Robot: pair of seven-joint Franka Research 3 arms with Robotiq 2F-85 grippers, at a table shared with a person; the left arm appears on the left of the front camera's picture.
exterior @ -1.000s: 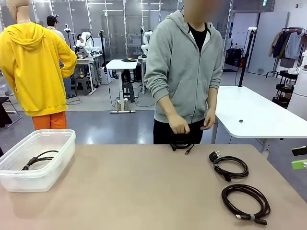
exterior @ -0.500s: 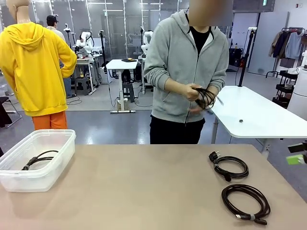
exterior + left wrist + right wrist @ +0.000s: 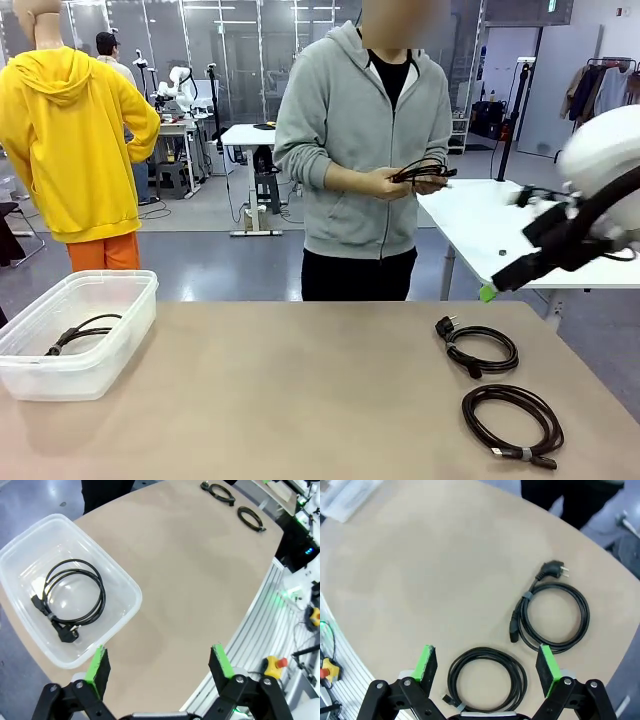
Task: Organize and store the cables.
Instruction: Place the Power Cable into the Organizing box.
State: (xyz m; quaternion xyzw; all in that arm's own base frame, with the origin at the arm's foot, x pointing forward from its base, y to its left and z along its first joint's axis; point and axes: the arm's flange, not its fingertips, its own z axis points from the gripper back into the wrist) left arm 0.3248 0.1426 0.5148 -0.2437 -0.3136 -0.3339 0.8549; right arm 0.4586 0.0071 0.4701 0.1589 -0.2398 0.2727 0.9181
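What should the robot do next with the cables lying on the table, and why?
Probably lower the right claw onto the far coiled cable. The claw is open and moves toward that coil, which lies loose on the table. Another cable already sits in the clear bin, so this one likely goes there too.

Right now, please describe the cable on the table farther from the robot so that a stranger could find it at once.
Look at the tan table, on the robot's right side, where two black coils lie apart. It is the cable nearer the person. Unlike its neighbour, it ends in a bulky round wall plug.
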